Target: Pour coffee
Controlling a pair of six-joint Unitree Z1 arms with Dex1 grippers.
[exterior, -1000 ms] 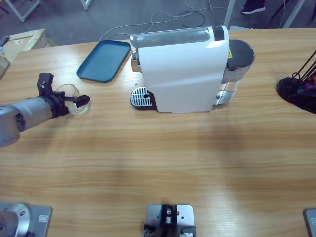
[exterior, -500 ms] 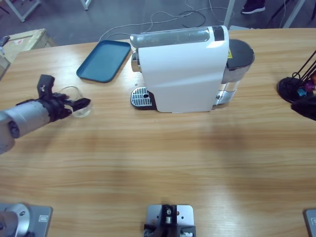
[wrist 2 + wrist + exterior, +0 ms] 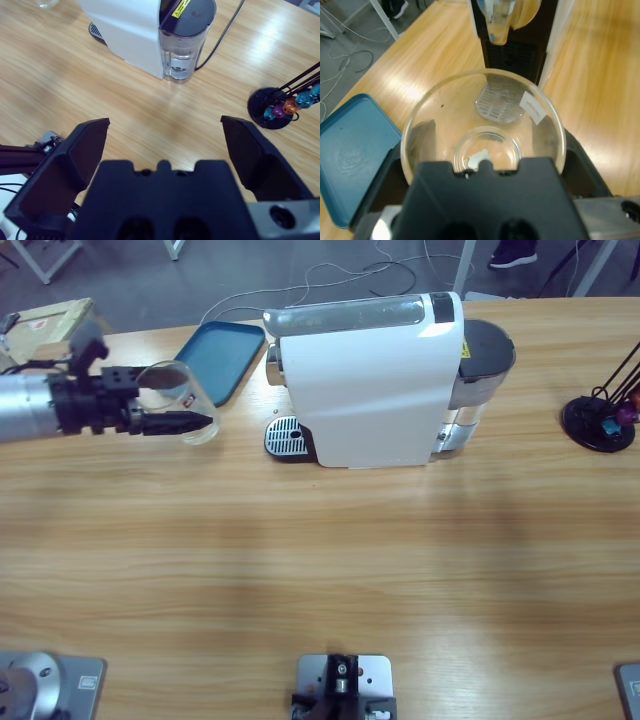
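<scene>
High view, going left to right: left gripper [image 3: 165,410] clamped on a clear glass [image 3: 181,400], held upright just left of the white coffee machine [image 3: 365,380]. Can't spot any coffee. Right gripper [image 3: 165,137] hangs wide open.

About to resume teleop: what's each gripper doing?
Left gripper: shut on the clear glass.
Right gripper: open, holding nothing.

lab/workshop | long wooden table [image 3: 330,550] | grey floor, loose cables [image 3: 340,275] | capsule rack [image 3: 285,107]
</scene>
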